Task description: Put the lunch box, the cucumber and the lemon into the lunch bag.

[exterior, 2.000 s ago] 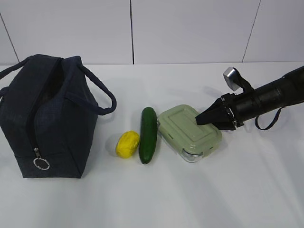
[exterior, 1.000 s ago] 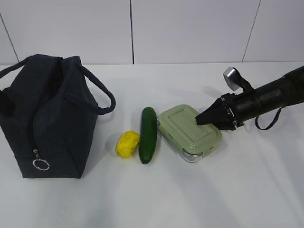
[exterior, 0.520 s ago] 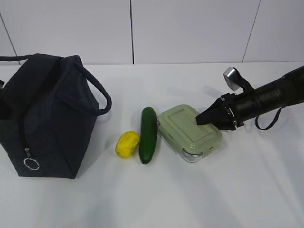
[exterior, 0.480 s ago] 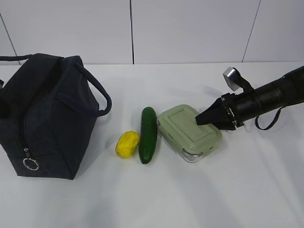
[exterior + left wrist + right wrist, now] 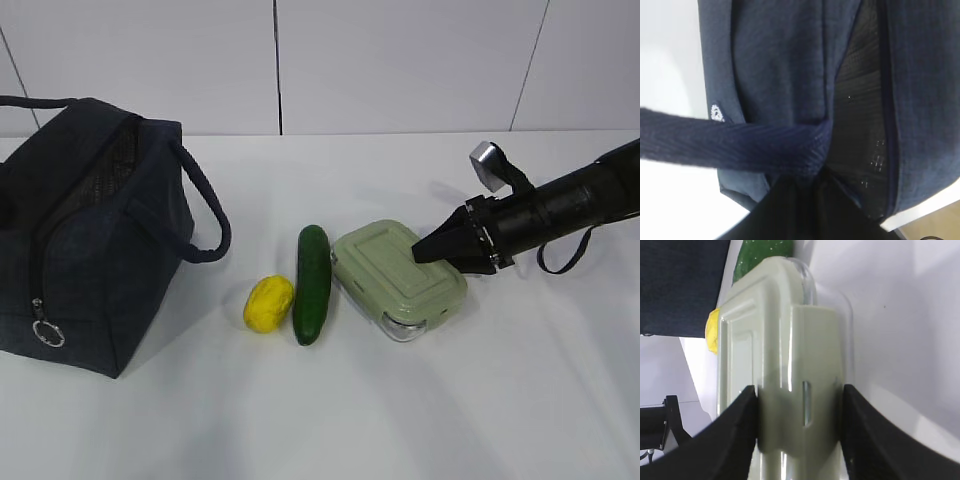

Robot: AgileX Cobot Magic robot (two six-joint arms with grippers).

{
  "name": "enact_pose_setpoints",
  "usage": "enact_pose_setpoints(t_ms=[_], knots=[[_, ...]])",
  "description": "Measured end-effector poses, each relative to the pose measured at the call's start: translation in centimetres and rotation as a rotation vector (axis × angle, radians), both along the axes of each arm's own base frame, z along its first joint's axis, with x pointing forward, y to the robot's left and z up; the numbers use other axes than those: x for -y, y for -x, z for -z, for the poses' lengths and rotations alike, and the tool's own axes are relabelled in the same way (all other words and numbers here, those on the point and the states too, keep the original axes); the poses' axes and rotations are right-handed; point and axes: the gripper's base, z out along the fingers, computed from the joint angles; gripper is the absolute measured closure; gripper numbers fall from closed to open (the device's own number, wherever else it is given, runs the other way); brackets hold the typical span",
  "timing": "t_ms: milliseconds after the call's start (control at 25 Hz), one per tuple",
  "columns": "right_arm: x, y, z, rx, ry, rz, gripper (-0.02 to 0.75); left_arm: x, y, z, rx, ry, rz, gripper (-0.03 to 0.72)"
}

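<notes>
The dark navy lunch bag leans to the left at the table's left end, its zipper slit gaping along the top. In the left wrist view my left gripper is shut on one loop handle of the lunch bag; the exterior view does not show this gripper. The yellow lemon and the green cucumber lie side by side in the middle. To their right sits the lunch box with its sage lid. My right gripper is shut on the clip at its right end.
The white table meets a white panelled wall at the back. A black stand shows beyond the lunch box in the right wrist view. The table's edge runs close beside the bag.
My left gripper has shut on the bag's handle. The bag has slid and tipped to the left with the handle drawn taut. The right arm and the lunch box have not moved.
</notes>
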Motion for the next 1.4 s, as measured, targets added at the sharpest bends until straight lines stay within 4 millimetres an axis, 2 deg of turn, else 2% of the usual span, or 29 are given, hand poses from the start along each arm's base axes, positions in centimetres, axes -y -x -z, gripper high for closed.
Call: enact_pose_setpoints(t_ms=[640,1000,1400], knots=[[0.1,-0.5,-0.4,-0.006,0.005,0.03,0.382,-0.1,0.1,-0.1,-0.015,-0.029,0.025,0.694],[0.5,-1.4,-2.6,0.071,0.066,0.097,0.384,-0.2,0.2,-0.1,-0.028,-0.037,0.034,0.694],[0.3,-1.8,-5.0,0.11,0.029,0.149,0.385,-0.2,0.3,0.0,-0.039,-0.036,0.04,0.694]])
